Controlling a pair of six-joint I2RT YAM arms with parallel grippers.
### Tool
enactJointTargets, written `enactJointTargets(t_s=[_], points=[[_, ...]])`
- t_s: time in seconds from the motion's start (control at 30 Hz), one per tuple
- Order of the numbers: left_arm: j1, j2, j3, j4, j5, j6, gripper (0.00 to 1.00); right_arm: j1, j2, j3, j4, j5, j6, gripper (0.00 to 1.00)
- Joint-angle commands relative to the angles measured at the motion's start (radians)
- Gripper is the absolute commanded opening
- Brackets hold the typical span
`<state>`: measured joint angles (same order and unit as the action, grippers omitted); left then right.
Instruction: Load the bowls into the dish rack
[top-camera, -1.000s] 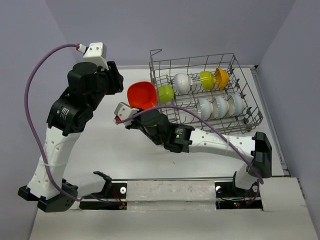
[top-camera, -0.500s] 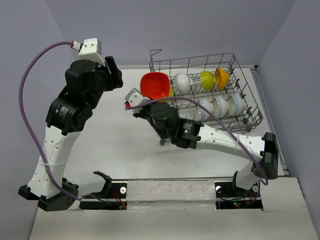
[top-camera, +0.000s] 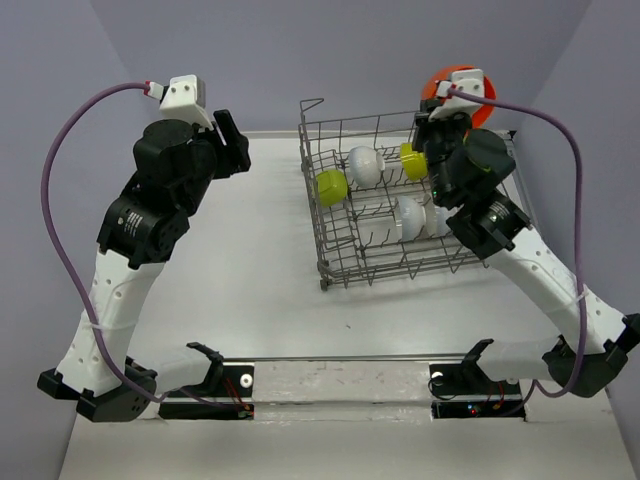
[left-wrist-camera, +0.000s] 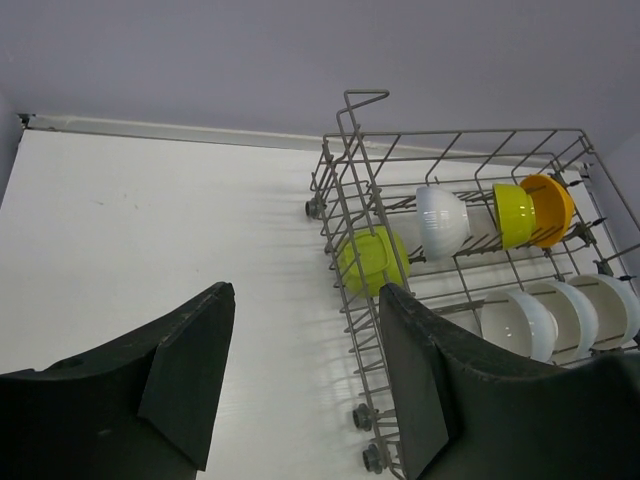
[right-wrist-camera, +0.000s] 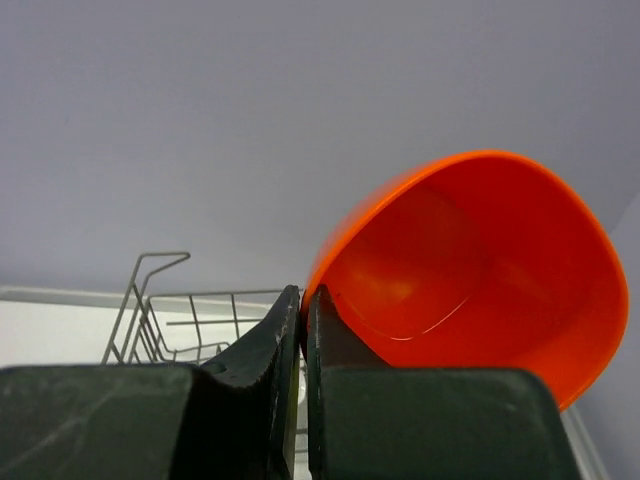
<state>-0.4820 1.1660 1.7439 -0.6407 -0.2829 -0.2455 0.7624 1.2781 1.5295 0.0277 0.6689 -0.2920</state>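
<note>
The grey wire dish rack (top-camera: 400, 262) stands right of centre. It holds a lime green bowl (top-camera: 331, 186), a white bowl (top-camera: 364, 165), a second lime bowl (top-camera: 412, 158) and white bowls (top-camera: 410, 215) in the front row. My right gripper (top-camera: 447, 105) is shut on the rim of a red-orange bowl (top-camera: 450, 85), held high above the rack's back right corner; the bowl (right-wrist-camera: 470, 260) fills the right wrist view beside the closed gripper (right-wrist-camera: 304, 295). My left gripper (top-camera: 232, 150) is open and empty, left of the rack. The left wrist view shows an orange-yellow bowl (left-wrist-camera: 548, 208) in the rack (left-wrist-camera: 460, 131).
The left gripper (left-wrist-camera: 307, 292) hovers over bare white table (left-wrist-camera: 150, 230) beside the rack's left wall. The grey back wall rises close behind the rack. The right arm reaches over the rack's right half and hides part of the back row from above.
My right arm has swung the red-orange bowl from the rack's left side up and across to above its back right corner. The left arm has stayed put.
</note>
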Motion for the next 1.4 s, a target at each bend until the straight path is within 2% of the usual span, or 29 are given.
enactJointTargets(t_s=[0.0, 0.07, 0.1, 0.2, 0.23, 0.37, 0.53, 0.77, 0.97, 1.0, 1.37], points=[[0.003, -0.006, -0.017, 0.073, 0.028, 0.002, 0.69, -0.107, -0.031, -0.011, -0.006, -0.171, 0.201, 0.01], [0.003, -0.005, -0.021, 0.081, 0.037, 0.008, 0.69, -0.233, -0.028, -0.031, -0.024, -0.331, 0.333, 0.01], [0.003, -0.005, -0.020, 0.081, 0.042, 0.009, 0.69, -0.315, -0.020, -0.026, -0.050, -0.461, 0.376, 0.01], [0.003, -0.005, -0.018, 0.079, 0.044, 0.015, 0.69, -0.415, 0.029, -0.014, -0.054, -0.667, 0.510, 0.01], [0.003, -0.005, -0.023, 0.079, 0.042, 0.018, 0.69, -0.452, 0.044, 0.004, -0.054, -0.783, 0.548, 0.01], [0.005, -0.014, -0.046, 0.088, 0.040, 0.025, 0.70, -0.498, 0.099, 0.017, -0.040, -1.015, 0.629, 0.01], [0.008, -0.015, -0.084, 0.105, 0.045, 0.026, 0.70, -0.546, 0.118, -0.031, 0.107, -1.248, 0.773, 0.01], [0.008, -0.017, -0.118, 0.136, 0.068, 0.017, 0.70, -0.546, 0.073, -0.218, 0.241, -1.286, 0.942, 0.01], [0.010, -0.015, -0.150, 0.157, 0.085, 0.012, 0.70, -0.555, 0.070, -0.442, 0.512, -1.384, 1.155, 0.01], [0.010, -0.015, -0.153, 0.162, 0.086, 0.012, 0.70, -0.555, 0.073, -0.460, 0.576, -1.397, 1.174, 0.01], [0.008, -0.003, -0.182, 0.191, 0.114, -0.006, 0.70, -0.555, 0.128, -0.586, 0.850, -1.465, 1.421, 0.01]])
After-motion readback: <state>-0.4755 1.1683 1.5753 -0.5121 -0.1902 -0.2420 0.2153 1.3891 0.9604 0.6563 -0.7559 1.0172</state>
